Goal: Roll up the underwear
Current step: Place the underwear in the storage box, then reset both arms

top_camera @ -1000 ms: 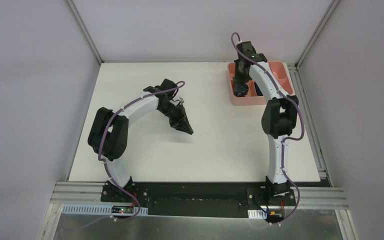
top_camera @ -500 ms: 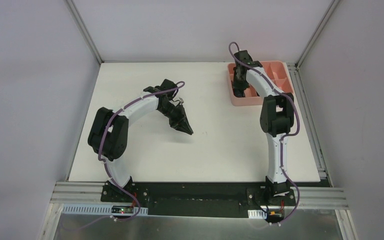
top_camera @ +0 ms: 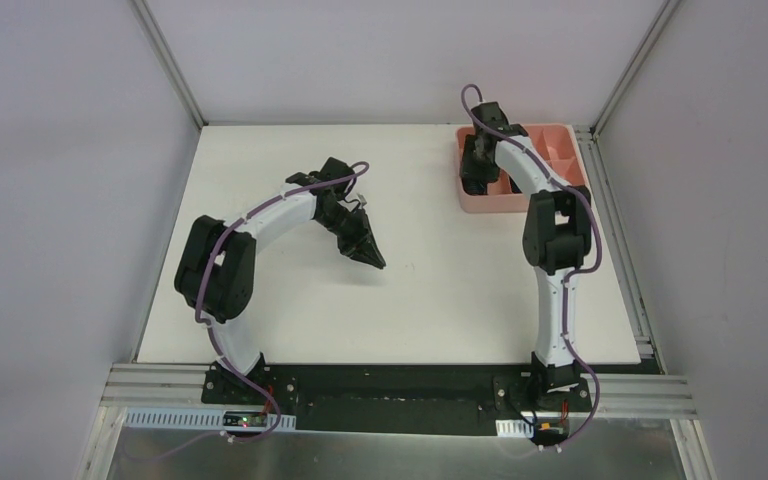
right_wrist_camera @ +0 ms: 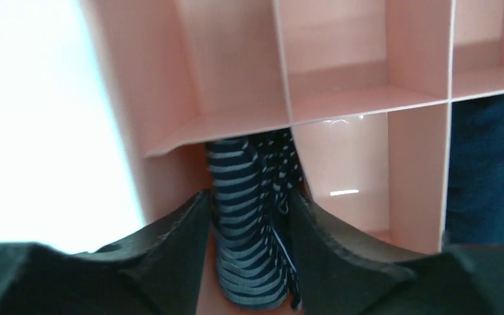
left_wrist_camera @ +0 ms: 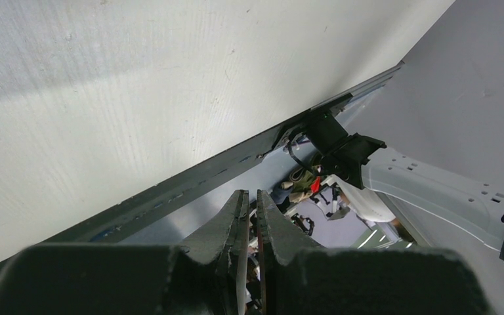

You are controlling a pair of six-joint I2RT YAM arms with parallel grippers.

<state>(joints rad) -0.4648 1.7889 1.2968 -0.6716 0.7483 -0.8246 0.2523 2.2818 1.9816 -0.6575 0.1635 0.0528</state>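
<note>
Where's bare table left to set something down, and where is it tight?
Bare table lies between the left end effector and the right arm, and across the far-left corner. Tight: the left side of the pink tray, where the right end effector is releasing the striped underwear in a compartment.

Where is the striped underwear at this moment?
In the right wrist view, the striped underwear sits between the right hand's opening fingers, inside a compartment of the pink tray.

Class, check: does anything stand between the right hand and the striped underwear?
Nothing visible does. The right hand is releasing the striped underwear between its fingers, inside a compartment of the pink tray.
</note>
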